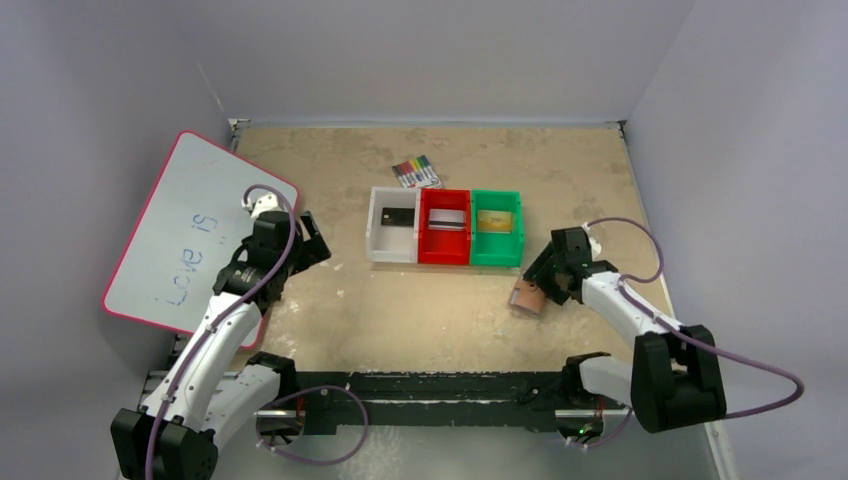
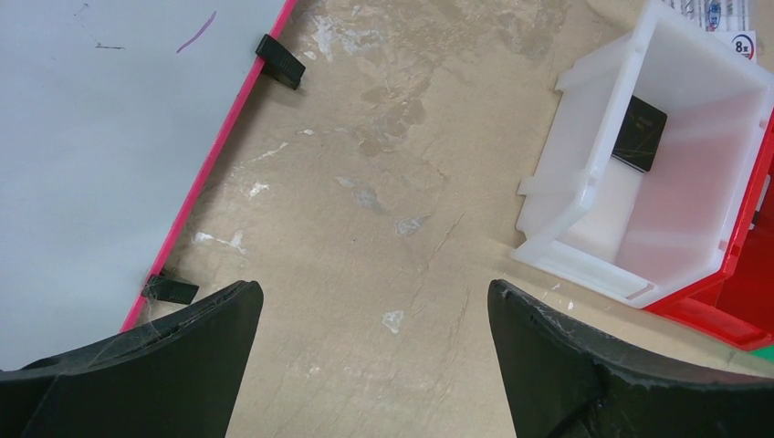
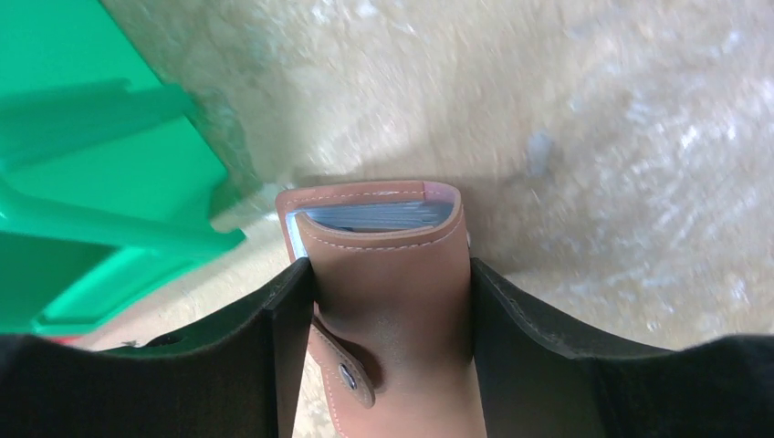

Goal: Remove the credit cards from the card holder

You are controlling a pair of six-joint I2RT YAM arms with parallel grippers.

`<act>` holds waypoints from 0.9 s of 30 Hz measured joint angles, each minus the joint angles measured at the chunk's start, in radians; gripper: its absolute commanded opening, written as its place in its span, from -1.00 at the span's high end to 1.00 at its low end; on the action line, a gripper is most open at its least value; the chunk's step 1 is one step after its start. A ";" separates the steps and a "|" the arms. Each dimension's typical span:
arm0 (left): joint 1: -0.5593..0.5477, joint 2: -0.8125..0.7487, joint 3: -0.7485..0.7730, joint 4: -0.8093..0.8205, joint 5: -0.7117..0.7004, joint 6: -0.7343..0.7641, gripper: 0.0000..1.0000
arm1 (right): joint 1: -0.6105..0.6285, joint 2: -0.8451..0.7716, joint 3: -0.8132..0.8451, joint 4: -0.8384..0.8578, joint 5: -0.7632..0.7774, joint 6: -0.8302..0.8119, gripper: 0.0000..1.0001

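My right gripper (image 1: 540,287) is shut on the tan-brown card holder (image 3: 388,274), folded, with light-blue pocket edges showing at its far end. It shows in the top view (image 1: 527,298) in front of the green bin (image 1: 497,258). A black credit card (image 1: 397,216) lies in the white bin (image 1: 390,251), a silver-grey card (image 1: 447,219) in the red bin (image 1: 443,256), a gold card (image 1: 495,221) in the green bin. My left gripper (image 1: 318,248) is open and empty above the table left of the white bin (image 2: 584,196), where the black card (image 2: 639,134) shows.
A red-rimmed whiteboard (image 1: 190,230) with blue writing leans at the left, under my left arm. A pack of coloured markers (image 1: 416,172) lies behind the bins. Grey walls enclose the table on three sides.
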 measured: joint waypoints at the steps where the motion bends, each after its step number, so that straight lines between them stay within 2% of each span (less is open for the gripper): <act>1: 0.000 0.000 0.000 0.000 0.001 0.000 -0.89 | 0.004 -0.024 -0.012 -0.020 0.000 0.010 -0.23; 8: 0.000 0.000 0.000 0.001 0.007 0.000 -0.89 | 0.025 -0.193 -0.055 -0.152 -0.025 0.014 -0.25; 12: 0.000 0.000 0.000 0.006 0.014 0.001 -0.88 | 0.050 -0.235 -0.055 -0.164 -0.059 -0.002 -0.25; 15: 0.000 0.000 0.000 0.007 0.027 0.006 -0.88 | 0.113 -0.246 -0.061 -0.151 -0.095 -0.011 -0.26; 20: 0.000 0.000 -0.002 0.011 0.050 0.009 -0.88 | 0.344 -0.192 -0.058 -0.117 -0.094 0.033 -0.27; 23: 0.000 0.003 -0.005 0.016 0.063 0.010 -0.88 | 0.541 -0.078 -0.017 -0.093 -0.039 0.107 -0.31; 27: 0.000 0.003 -0.013 0.016 0.077 0.011 -0.88 | 0.694 0.093 0.097 -0.063 0.017 0.197 -0.39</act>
